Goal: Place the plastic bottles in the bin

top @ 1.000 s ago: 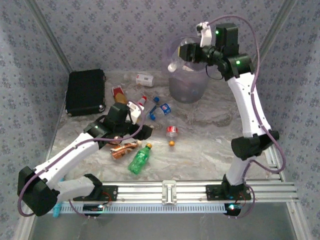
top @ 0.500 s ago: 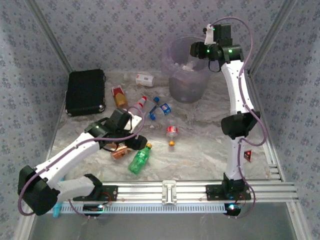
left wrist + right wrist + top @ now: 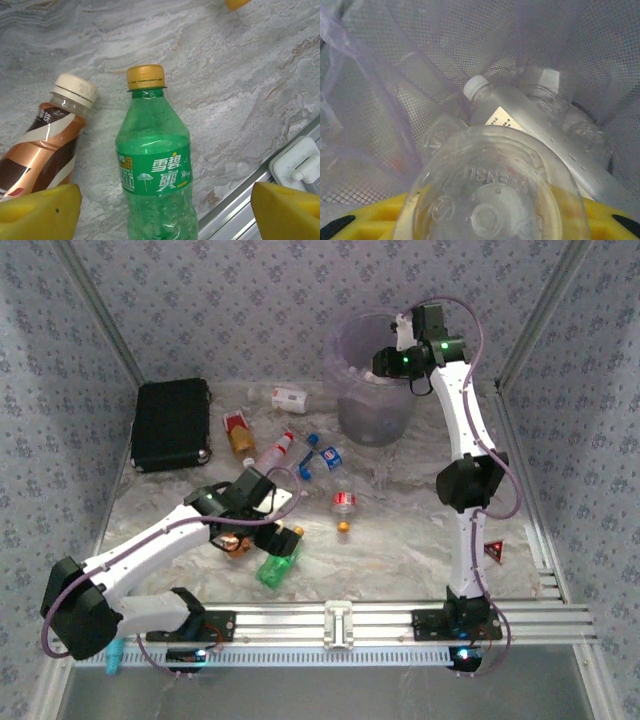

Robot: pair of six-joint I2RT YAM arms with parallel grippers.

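Drop step: right pincer (image 3: 388, 362) clamps clear bottle (image 3: 495, 190) over bin (image 3: 372, 418) at 1 o'clock; release low, inside the rim. Meanwhile left pincer (image 3: 160, 215) gapes wide, empty, straddling green bottle (image 3: 154, 170) at 7 o'clock; centre on the body before closing.

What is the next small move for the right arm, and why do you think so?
Probably open the right pincer and let the clear bottle fall. The pincer grips it, base toward the wrist camera, above the inside of the bin, where other bottles already lie. Nothing seems to block the drop.
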